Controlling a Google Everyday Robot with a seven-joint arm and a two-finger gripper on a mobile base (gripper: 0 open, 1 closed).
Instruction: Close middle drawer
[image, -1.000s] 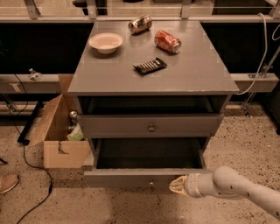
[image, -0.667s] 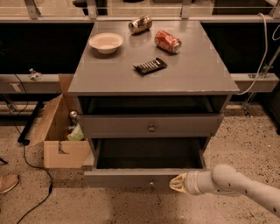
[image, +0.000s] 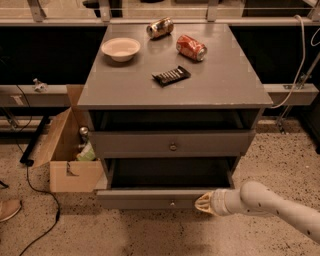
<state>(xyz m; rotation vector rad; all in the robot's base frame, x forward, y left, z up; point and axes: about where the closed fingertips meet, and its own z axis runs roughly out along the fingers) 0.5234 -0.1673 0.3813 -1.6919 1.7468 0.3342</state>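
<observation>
One drawer stands pulled out toward me: the middle drawer (image: 145, 199), a wide, shallow grey one with a tiny knob at the centre of its front and a bare dark inside open to view. My end effector (image: 205, 202) sits low at the right part of that drawer's front, its pale yellowish tip touching or just at the panel, to the right of the knob. The end effector is closed. The white arm (image: 270, 205) runs from it down to the lower right corner of the view. Above the open drawer is the upper drawer (image: 130, 143), with a taller front and a larger round knob, and a dark gap shows between it and the grey tabletop (image: 225, 85). On the tabletop I see a pale bowl (image: 120, 48) at the rear left, a brown can (image: 160, 27) lying on its side at the back, a red soda can (image: 191, 47) also on its side just right of it, and a dark wrapped snack bar (image: 171, 75) nearer the middle. An open cardboard box (image: 70, 175) rests on the speckled floor (image: 280, 165) against the left side.
</observation>
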